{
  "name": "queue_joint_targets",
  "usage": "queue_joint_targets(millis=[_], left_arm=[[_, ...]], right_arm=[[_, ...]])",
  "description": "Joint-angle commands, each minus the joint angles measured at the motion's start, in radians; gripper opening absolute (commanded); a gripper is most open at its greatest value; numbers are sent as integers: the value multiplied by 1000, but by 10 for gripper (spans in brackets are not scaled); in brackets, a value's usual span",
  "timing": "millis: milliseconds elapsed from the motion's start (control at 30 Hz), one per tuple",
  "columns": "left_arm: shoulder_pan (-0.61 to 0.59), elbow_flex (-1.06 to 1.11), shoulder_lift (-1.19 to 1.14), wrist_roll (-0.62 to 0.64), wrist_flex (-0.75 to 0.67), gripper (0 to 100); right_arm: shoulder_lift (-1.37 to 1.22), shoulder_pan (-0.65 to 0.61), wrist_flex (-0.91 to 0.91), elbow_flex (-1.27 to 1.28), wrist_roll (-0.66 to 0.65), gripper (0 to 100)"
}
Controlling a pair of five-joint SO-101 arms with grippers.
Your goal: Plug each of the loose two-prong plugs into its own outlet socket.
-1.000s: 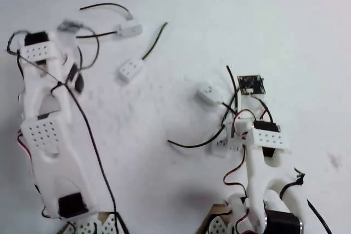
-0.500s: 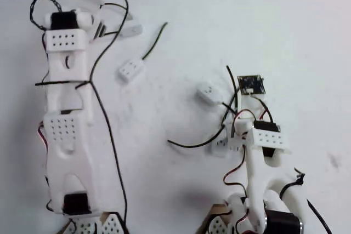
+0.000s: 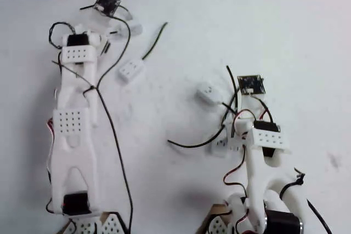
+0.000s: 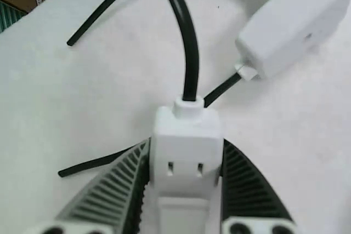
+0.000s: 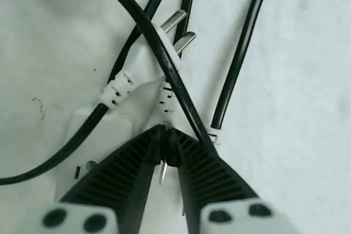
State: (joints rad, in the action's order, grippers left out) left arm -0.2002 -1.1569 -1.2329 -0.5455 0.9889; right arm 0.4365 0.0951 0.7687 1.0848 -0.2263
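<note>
- With the left gripper [image 4: 185, 160]: clamps on a white boxy plastic outlet socket with a black cord [image 4: 185, 130], ribbed black fingers [image 4: 118, 190] pressed to both its sides.
- Within the last second: swings up from the near-left of the white table [image 3: 285, 36], overshoots to the far edge, then draws back a little.
- Ends up near a white rectangular outlet socket with its own black lead [image 4: 288, 20], apart from it and not yet lined up.
- Suggests the approach is done and alignment comes next.
- With the right gripper [image 5: 164, 135]: stays put throughout, jaws together at the tips, low over a tangle of black cords [image 5: 241, 58].
- Leaves a white two-prong plug with bare metal pins [image 5: 143, 75] loose on the table just past those tips, beside another white socket block [image 5: 93, 135].
- Keeps that pair unjoined, so likely half the job still waits.
</note>
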Motion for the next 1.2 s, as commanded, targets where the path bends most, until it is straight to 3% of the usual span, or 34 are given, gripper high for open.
queue_joint_targets(millis=[0,200,333,500,667,800,1033,1167], left_arm=[[-19,-44,5,-3,-15,250],[-15,-58,38,3,61,272],[-10,-155,114,109,262,275],[59,-359,179,91,583,273],[127,-511,179,146,741,274],[157,-400,177,163,744,272],[159,-87,179,163,578,272],[170,-15,179,163,565,274]], right_arm=[[15,-5,-8,3,8,18],[15,-5,-8,3,8,18],[15,-7,-10,3,8,18],[15,-7,-10,3,8,18],[15,-7,-10,3,8,18],[15,-7,-10,3,8,18],[15,-7,-10,3,8,18],[15,-8,-10,3,8,18]])
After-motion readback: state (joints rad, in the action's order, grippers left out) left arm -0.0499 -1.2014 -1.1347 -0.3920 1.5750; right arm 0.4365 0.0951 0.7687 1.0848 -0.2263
